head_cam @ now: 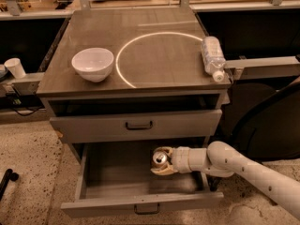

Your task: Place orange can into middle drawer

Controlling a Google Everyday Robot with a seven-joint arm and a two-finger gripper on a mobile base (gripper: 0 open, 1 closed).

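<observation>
The orange can (160, 159) is upright, its silver pull-tab top showing, held in my gripper (161, 161) over the right half of the open middle drawer (117, 184). The gripper is shut on the can, with tan fingers above and below it. My white arm (243, 168) reaches in from the lower right. The drawer is pulled out, grey inside, with its dark bar handle on the front (146, 209). I cannot tell if the can touches the drawer floor.
The closed drawer (138, 124) sits just above. On the cabinet top stand a white bowl (93, 63) at the left and a clear plastic bottle (212, 56) lying at the right edge. A white cup (15, 68) is at far left.
</observation>
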